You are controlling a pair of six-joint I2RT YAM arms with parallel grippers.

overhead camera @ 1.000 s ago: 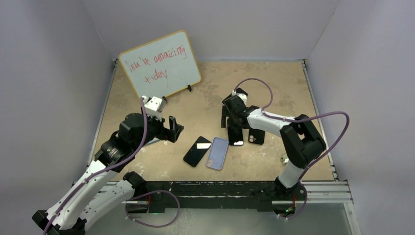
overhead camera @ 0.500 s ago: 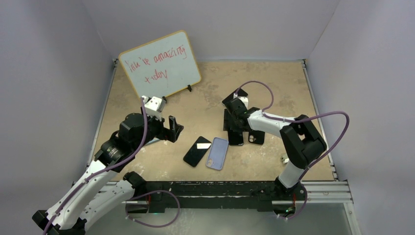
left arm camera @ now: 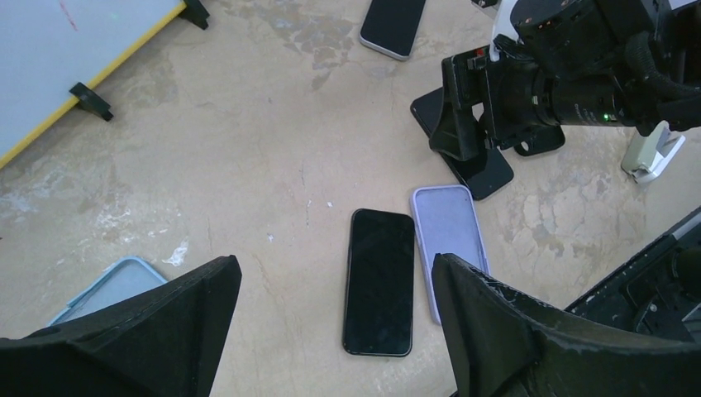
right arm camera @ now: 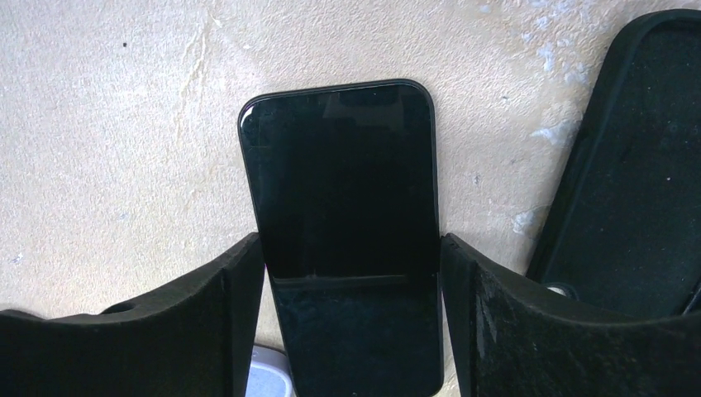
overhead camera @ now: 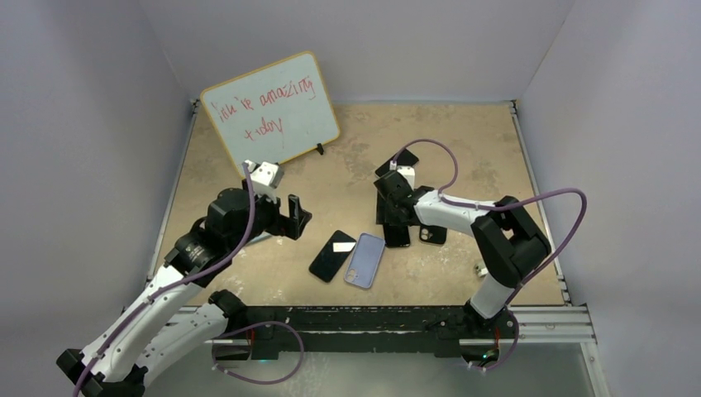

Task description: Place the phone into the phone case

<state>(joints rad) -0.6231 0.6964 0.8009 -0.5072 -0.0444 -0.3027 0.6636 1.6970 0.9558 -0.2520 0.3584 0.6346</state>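
Phone (right arm camera: 339, 182) for casing: lay flat and screen-up on the table (right arm camera: 107, 124), long edges bracketed by the right gripper (right arm camera: 349, 248). Sat just beside the black case (right arm camera: 628, 165), parted from it by a strip of bare table. Case apparently hollow side up, so as to receive it.

Right gripper: stood spread, one finger down each long side, pads (right arm camera: 240, 281) just beside the edges; could not be told whether touching. Was set across the narrow width, presumably as the only span to fit between the fingers, and brought low to the table so as to catch the thin sides. Judged to be at the grasp step, with nothing lifted and the case not yet filled.

Left gripper (left arm camera: 335, 265): hung spread and empty above the near-left table, well apart from the work. Looked down on a spare phone (left arm camera: 380, 281) and a lilac case (left arm camera: 450, 240) lying side by side, with a blue case (left arm camera: 116, 285) partly hidden by one finger. Probably parked there to leave the right arm room, and within reach to steady the black case if needed.

Board (overhead camera: 271, 107): stood propped at the far left, close by the left arm, well apart from the right.

Risk noted: thin phone flat on a hard surface, liable to slip or tip from the pads on closing.
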